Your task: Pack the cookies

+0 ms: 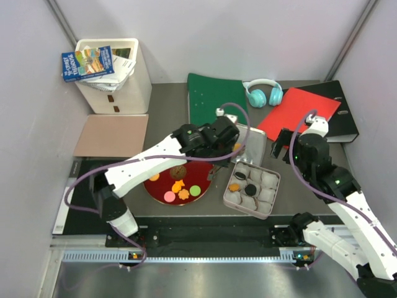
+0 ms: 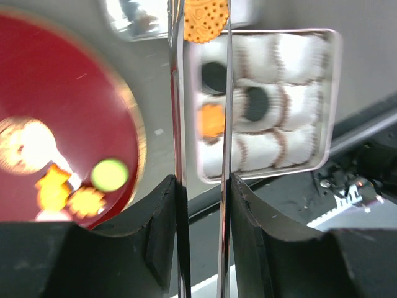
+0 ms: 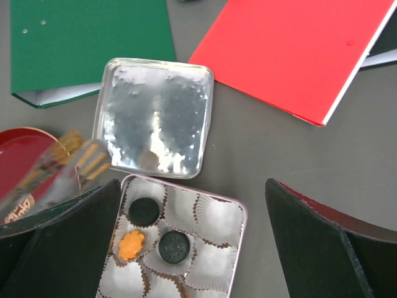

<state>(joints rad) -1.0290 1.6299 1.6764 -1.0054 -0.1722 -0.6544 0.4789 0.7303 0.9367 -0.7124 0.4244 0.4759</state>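
1. Left gripper [image 2: 201, 37]: the long thin fingers are clamped on an orange round cookie [image 2: 208, 15] and pinch it at its edges. The cookie is up off the table, near where the plate, tin and lid meet.
2. Right gripper [image 3: 192, 198]: jaws spread wide and holding nothing. It hovers over the far side of the tin, with the lid just beyond.
3. Tin [image 1: 275, 186]: square, lined with white paper cups, and sits right of the plate. Three cups are filled: two black sandwich cookies [image 3: 144, 211] [image 3: 173, 246] and one orange flower cookie [image 3: 131, 244].
4. Lid [image 3: 155, 118]: shiny, lies flat just behind the tin.
5. Red plate [image 1: 197, 171]: in the top view it carries a pink cookie [image 1: 169, 196], a green cookie [image 1: 195, 190], a brown chocolate-chip cookie [image 1: 178, 171] and orange pieces [image 1: 183, 194]. The left arm partly covers it.
6. At the back of the table are a green folder [image 1: 214, 96], a red folder [image 1: 298, 112], a black binder [image 1: 341, 121] under the red folder, and teal headphones [image 1: 263, 93].
7. Far left: a white bin [image 1: 124, 87] stuffed with booklets, and a tan pad [image 1: 111, 135] in front of it.
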